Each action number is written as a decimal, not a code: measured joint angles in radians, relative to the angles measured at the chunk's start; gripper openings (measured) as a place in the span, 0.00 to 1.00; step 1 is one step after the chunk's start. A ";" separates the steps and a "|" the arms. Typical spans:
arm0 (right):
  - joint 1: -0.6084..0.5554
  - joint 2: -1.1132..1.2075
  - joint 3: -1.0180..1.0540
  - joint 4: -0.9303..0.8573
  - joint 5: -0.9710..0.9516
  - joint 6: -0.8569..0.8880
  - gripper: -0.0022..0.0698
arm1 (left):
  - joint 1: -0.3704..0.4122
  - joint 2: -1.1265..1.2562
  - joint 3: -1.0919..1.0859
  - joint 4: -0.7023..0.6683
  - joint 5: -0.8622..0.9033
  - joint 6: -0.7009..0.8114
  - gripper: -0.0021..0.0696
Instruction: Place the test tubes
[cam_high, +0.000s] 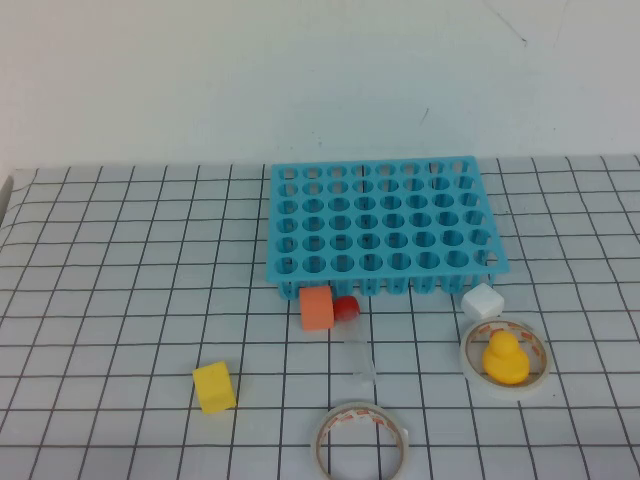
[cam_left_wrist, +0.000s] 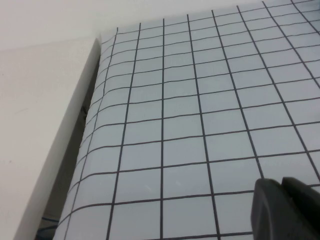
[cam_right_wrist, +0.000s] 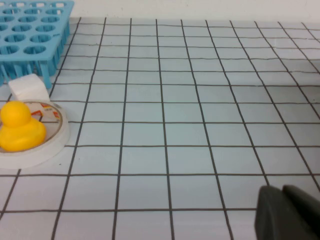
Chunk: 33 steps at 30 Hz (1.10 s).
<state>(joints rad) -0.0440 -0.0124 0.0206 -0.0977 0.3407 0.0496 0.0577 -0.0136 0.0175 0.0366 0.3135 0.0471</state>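
A clear plastic test tube (cam_high: 357, 352) with a red cap (cam_high: 346, 308) lies down by a blue plastic rack (cam_high: 385, 225).
The test tube lies flat on its side, and its red cap end is just beside the front edge of the rack. The rack stands flat and has many round holes in rows. It sits well ahead of the closed right gripper (cam_right_wrist: 283, 210), off toward the robot's left. The closed left gripper (cam_left_wrist: 283, 205) is well apart from both the test tube and the rack.
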 joint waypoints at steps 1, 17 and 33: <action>0.000 0.000 0.000 0.000 0.000 0.000 0.03 | 0.000 0.000 0.000 0.000 0.000 0.000 0.03; 0.000 0.000 0.000 0.000 0.000 0.000 0.03 | 0.000 0.000 0.000 -0.089 -0.019 0.000 0.03; 0.000 0.000 0.000 0.368 0.005 0.000 0.03 | 0.000 0.000 0.002 -0.955 -0.179 -0.164 0.03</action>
<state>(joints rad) -0.0440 -0.0124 0.0206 0.2705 0.3459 0.0496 0.0577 -0.0136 0.0195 -0.9183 0.1346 -0.1166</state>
